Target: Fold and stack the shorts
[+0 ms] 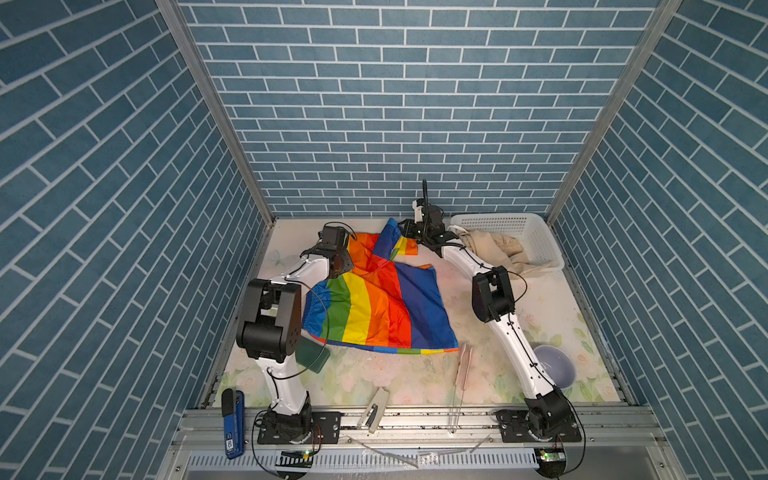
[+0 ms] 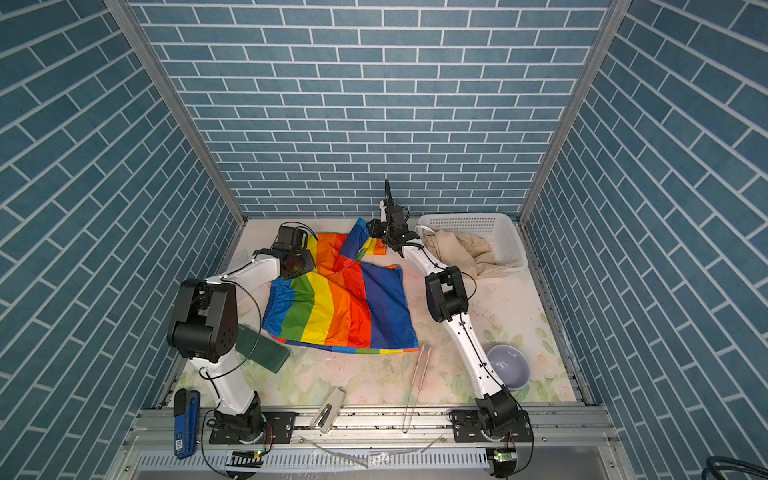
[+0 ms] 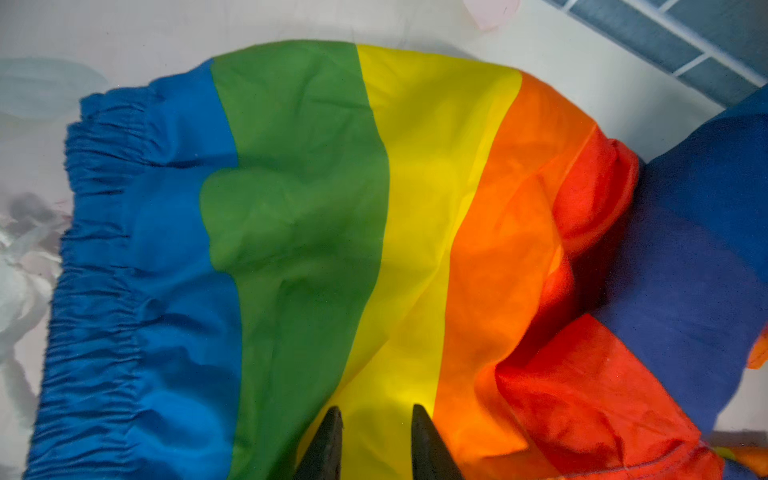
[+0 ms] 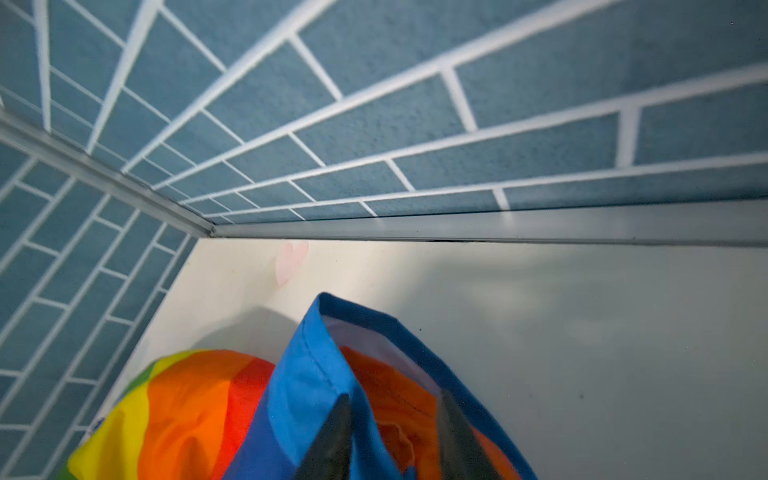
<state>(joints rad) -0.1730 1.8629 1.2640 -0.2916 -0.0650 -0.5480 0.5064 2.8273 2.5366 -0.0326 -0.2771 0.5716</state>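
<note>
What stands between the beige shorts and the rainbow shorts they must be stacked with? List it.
Only the right arm lies across the gap between the beige shorts, draped over the edge of the white basket, and the rainbow shorts, with the right gripper at their raised leg.

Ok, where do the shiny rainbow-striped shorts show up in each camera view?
In a top view: shiny rainbow-striped shorts just below centre.
In a top view: the shorts again just below centre, slightly further left.
Left wrist: the shorts fill most of the picture.
Right wrist: the shorts lower middle, blue hem raised.
Shared landmark: blue brick-patterned wall.
</note>
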